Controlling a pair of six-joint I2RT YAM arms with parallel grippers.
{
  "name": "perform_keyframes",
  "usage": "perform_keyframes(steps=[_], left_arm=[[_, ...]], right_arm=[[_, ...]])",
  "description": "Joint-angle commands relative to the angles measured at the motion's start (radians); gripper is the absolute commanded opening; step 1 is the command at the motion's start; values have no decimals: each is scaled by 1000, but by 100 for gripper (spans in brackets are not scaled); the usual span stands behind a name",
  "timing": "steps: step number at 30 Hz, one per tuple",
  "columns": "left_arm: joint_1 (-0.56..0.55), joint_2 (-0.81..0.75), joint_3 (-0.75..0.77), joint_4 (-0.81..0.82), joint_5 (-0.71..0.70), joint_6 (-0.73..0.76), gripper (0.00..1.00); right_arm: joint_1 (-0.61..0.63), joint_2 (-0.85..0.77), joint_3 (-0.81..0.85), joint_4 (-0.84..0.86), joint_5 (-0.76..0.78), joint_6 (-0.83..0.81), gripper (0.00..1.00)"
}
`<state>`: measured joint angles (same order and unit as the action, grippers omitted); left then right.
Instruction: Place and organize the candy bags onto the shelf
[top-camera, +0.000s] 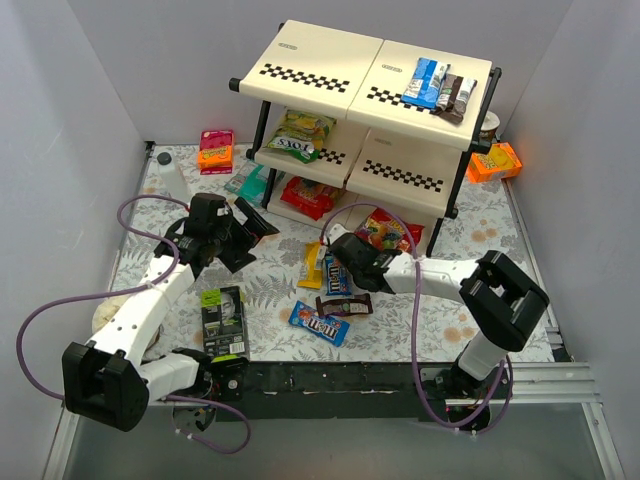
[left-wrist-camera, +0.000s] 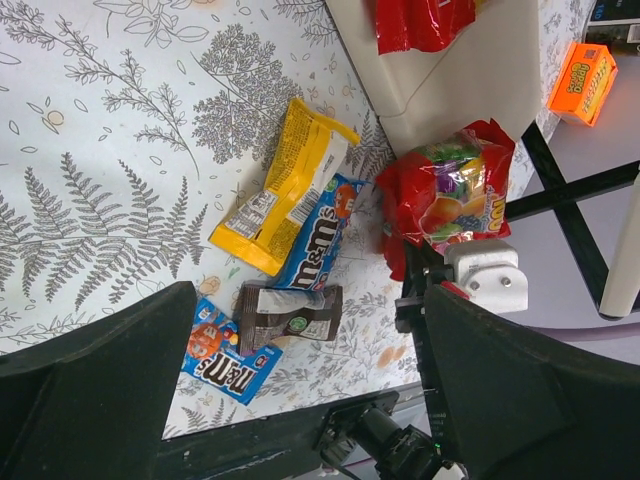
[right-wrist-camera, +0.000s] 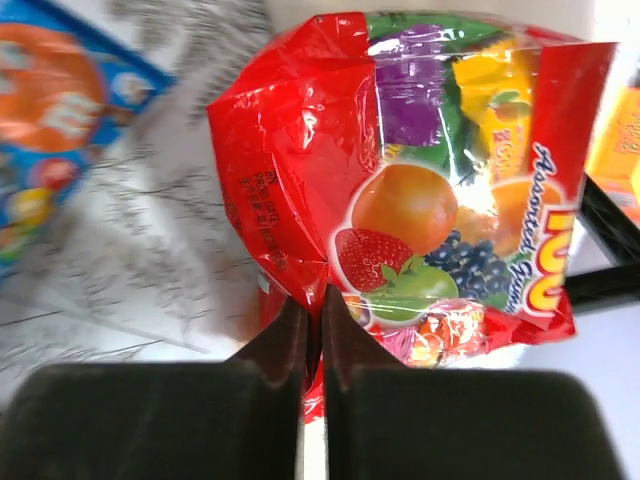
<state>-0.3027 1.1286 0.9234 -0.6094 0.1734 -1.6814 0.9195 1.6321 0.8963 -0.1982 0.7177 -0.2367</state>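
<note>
From above, the shelf (top-camera: 320, 45) stands at the far side of the worktop (top-camera: 270, 290). The red fruit bag (top-camera: 386, 232) is just in front of the shelf's bottom tier, near its right post. The right end effector (top-camera: 362, 250) is clamped on the bag's near edge. The left end effector (top-camera: 252, 235) is in front of the shelf's left end, spread wide with nothing in it. A yellow bag (top-camera: 312, 266), a blue M&M's bag (top-camera: 320, 323) and a brown bar (top-camera: 345, 305) lie flat in front of the shelf.

In the left wrist view, the two dark fingers stand far apart with nothing held between them. The red fruit bag stands on its edge close to the corner of the shelf's bottom tier.

In the right wrist view, the two fingers are pressed tight together on a thin fold of red plastic at the bag's edge. The bag looks puffy and shiny, with loose sweets inside. I think it is light and soft, so it will bend and flop, and the sweets will slide to the low end. The plastic looks slippery, so a small pinch could slip off. The flat sealed edge is the best place to hold, because it is thin and has no lumps. Squeezing the fat middle could crush the sweets. I cannot tell if the bag is off the worktop.
</note>
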Motion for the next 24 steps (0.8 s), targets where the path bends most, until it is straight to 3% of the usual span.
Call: perform_keyframes(steps=[1, 9, 17, 24], left_arm=[[16, -6, -4, 10, 34, 25, 98], [34, -1, -18, 22, 67, 32, 98], [57, 7, -26, 33, 90, 43, 98], [70, 8, -37, 43, 120, 42, 98]], right_arm=[[-48, 5, 3, 86, 199, -70, 1], [-82, -73, -91, 365, 267, -346, 1], [-84, -153, -161, 681, 207, -676, 1], [-120, -92, -192, 829, 126, -789, 1]])
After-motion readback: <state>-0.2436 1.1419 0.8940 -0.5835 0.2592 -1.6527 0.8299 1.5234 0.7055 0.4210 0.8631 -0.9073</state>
